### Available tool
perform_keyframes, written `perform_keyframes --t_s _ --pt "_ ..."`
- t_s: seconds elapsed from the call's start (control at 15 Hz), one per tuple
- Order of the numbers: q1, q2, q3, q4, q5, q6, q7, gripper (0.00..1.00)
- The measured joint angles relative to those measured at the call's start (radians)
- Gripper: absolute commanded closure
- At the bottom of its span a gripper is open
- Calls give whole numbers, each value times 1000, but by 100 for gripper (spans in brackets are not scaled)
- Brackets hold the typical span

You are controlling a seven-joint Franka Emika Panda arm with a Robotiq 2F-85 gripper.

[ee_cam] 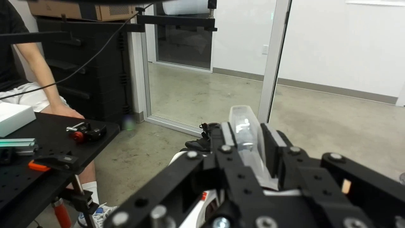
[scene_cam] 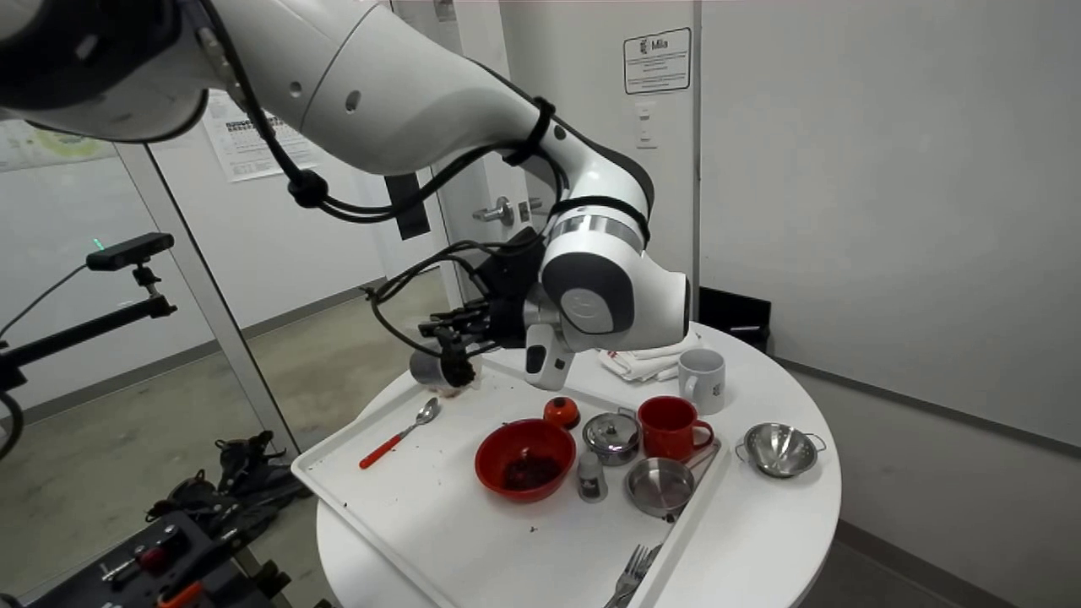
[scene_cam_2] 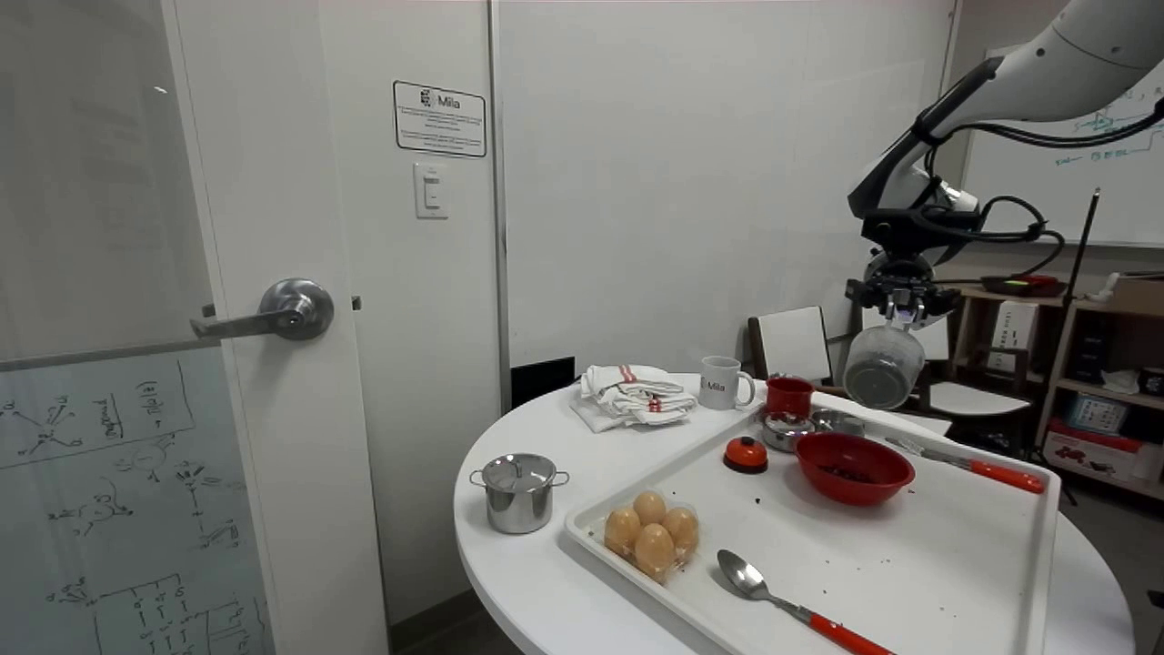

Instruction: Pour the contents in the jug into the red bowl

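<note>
Wrist view has my gripper [ee_cam: 249, 134] pinching the jug [scene_cam_2: 884, 367], held aloft and tilted, apart from the red bowl [scene_cam: 508, 442]. Dark bits [scene_cam: 530, 473] lie there, so I'd judge pouring mostly done (leftovers I can't see); setting down likely remains.

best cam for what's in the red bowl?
An exterior view: it looks down into the red bowl, showing the dark contents broadly. In an exterior view, only a strip shows above the near wall; the wrist view shows none.
</note>
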Motion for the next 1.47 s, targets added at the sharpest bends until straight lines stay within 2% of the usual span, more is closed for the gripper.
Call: perform_keyframes --t_s 0.33,0.67,1.0,1.47 --pt "-2 0 0 3 6 -45 -33 90" --pt "20 0 -7 10 -1 -10 -30 90" --pt "115 -1 -17 13 -80 154 10 90" --pt "286 -14 -13 0 -216 466 181 90"
